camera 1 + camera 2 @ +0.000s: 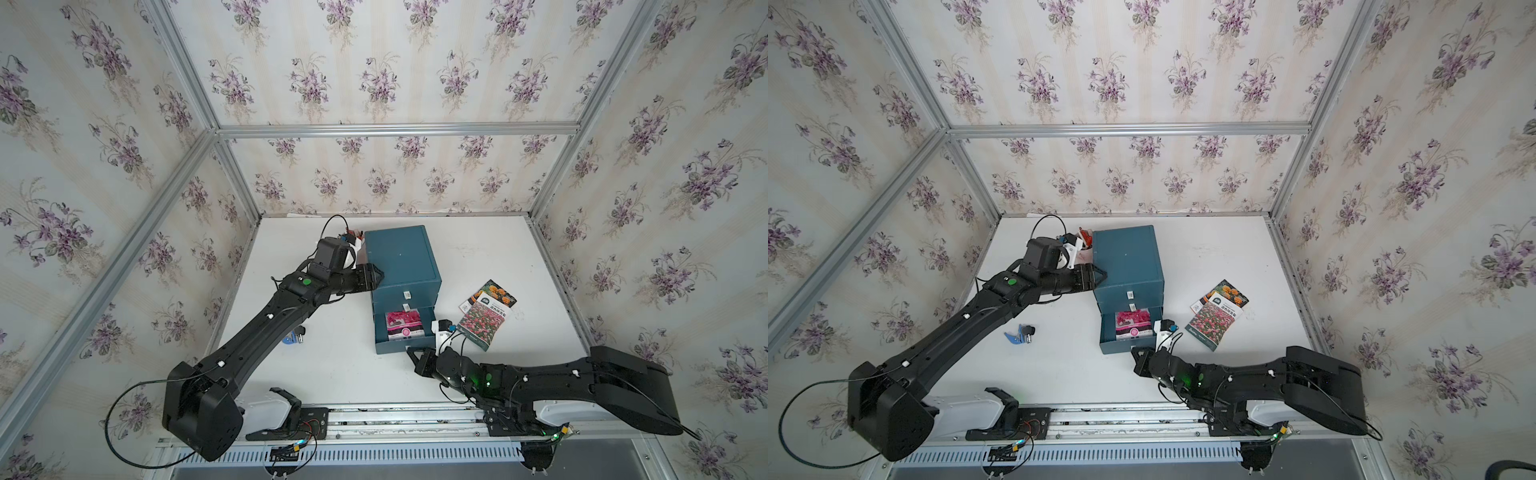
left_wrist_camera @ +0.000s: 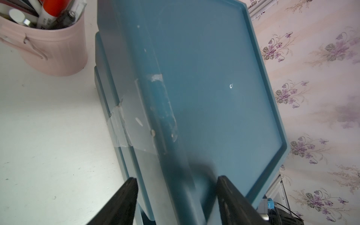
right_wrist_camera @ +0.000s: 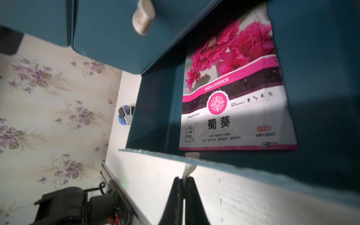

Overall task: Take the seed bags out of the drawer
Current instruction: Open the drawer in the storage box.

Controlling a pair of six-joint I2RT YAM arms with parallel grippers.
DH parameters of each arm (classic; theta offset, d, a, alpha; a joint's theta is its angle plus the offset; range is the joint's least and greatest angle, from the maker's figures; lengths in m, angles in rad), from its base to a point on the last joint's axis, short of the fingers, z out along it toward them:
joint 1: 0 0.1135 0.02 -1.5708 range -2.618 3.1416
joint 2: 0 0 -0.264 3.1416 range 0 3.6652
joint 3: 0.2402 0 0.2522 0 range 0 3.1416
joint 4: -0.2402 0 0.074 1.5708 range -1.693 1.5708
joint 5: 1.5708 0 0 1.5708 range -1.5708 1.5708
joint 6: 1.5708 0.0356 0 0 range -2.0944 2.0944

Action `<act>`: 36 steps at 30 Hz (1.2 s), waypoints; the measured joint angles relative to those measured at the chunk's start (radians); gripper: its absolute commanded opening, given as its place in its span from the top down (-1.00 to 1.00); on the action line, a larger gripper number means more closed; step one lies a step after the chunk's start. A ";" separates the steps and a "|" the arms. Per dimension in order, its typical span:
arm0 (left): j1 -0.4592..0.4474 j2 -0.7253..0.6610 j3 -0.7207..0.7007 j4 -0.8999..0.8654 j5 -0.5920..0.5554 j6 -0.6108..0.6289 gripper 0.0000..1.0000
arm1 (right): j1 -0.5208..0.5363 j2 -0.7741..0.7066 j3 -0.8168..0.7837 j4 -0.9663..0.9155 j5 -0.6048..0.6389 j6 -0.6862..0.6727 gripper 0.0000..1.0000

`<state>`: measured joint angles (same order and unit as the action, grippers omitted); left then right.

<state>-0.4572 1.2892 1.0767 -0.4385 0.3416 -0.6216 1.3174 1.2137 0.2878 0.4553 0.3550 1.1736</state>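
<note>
A: How do the jaws stand?

B: The right gripper [image 3: 183, 180] has them together, pinching the white pull tab [image 3: 187, 169] of the open bottom drawer [image 1: 390, 347]. The left gripper [image 2: 176, 178] has them partly apart, clamped across the top edge of the blue cabinet [image 1: 401, 253].

A: What do only the wrist views give?

B: The right wrist view reads HOLLYHOCK on the magenta seed bag [image 3: 233, 93], flat in that drawer. The left wrist view shows a pink bucket [image 2: 58, 50] of markers [image 2: 52, 7] beside the cabinet.

A: And both top views?

B: 2 bags on the table [image 1: 478, 249] right of the cabinet: the pink-red seed bag [image 1: 484, 324] overlapping the orange seed bag [image 1: 494, 290].
</note>
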 measured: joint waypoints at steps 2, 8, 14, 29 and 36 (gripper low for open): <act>0.000 -0.003 -0.003 0.000 -0.002 -0.008 -0.35 | 0.034 -0.036 0.016 -0.083 0.006 -0.016 1.00; 0.000 -0.008 -0.022 0.024 0.002 -0.033 -0.35 | 0.112 -0.105 0.029 -0.253 0.043 -0.021 1.00; 0.000 -0.008 -0.023 0.027 0.002 -0.040 -0.35 | 0.177 -0.057 0.062 -0.337 0.055 -0.021 1.00; 0.002 -0.008 -0.022 0.029 0.002 -0.039 -0.35 | 0.265 -0.145 0.290 -0.760 0.220 0.002 -0.66; 0.002 -0.012 -0.018 0.016 -0.004 -0.039 -0.35 | 0.101 -0.159 0.497 -1.000 0.257 -0.097 -0.61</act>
<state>-0.4553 1.2770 1.0584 -0.4221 0.3378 -0.6609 1.4181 1.0546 0.7849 -0.5446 0.6117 1.0763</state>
